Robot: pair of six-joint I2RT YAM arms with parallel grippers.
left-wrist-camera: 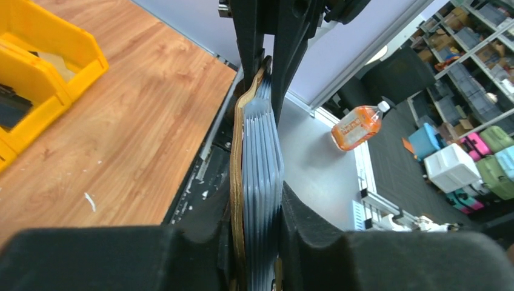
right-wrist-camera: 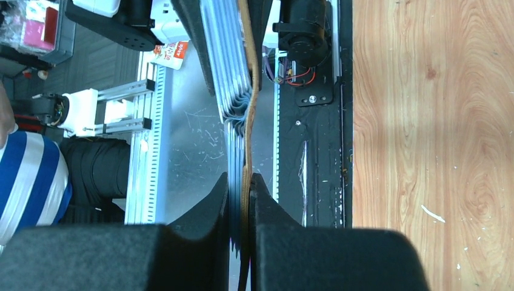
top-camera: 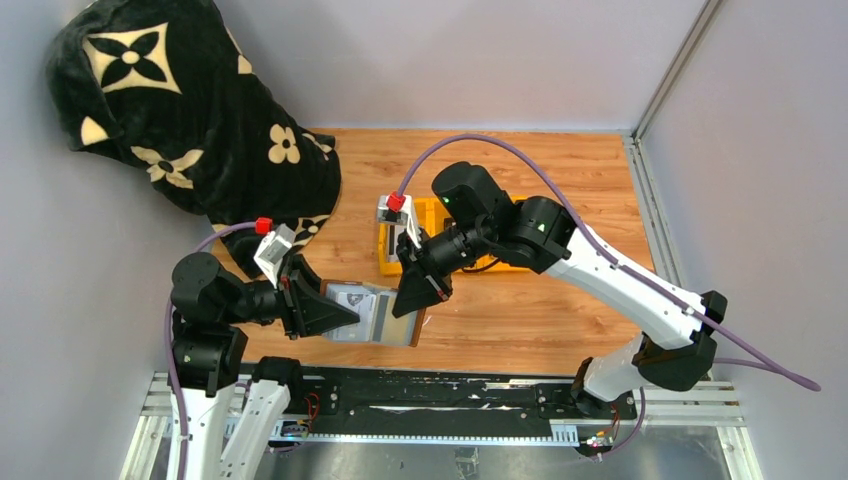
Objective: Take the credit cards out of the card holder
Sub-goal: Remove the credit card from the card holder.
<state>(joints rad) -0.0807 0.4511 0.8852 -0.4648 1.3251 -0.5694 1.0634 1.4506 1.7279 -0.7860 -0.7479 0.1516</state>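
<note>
My left gripper (top-camera: 341, 317) is closed most of the way, pinching the card holder (top-camera: 368, 312) across its grey pockets and leather back. My right gripper (top-camera: 418, 300) is clamped tight on the holder's other end, over the table's (top-camera: 560, 300) near edge. Beyond it a yellow tray (top-camera: 390, 262) sits mid-table, and a black flowered blanket (top-camera: 180, 110) fills the far left corner.

The desk (top-camera: 560, 310) is a light brown wood-grain board that fills the floor of the walled cell, and its near edge meets a black rail (top-camera: 440, 400). A yellow tray (top-camera: 432, 213) with compartments sits on it around the middle, toward the far side. A black blanket (top-camera: 170, 110) with cream flower shapes is heaped at the far-left corner and spills onto the wood. A few small white flecks (right-wrist-camera: 433, 213) mark the bare surface.
</note>
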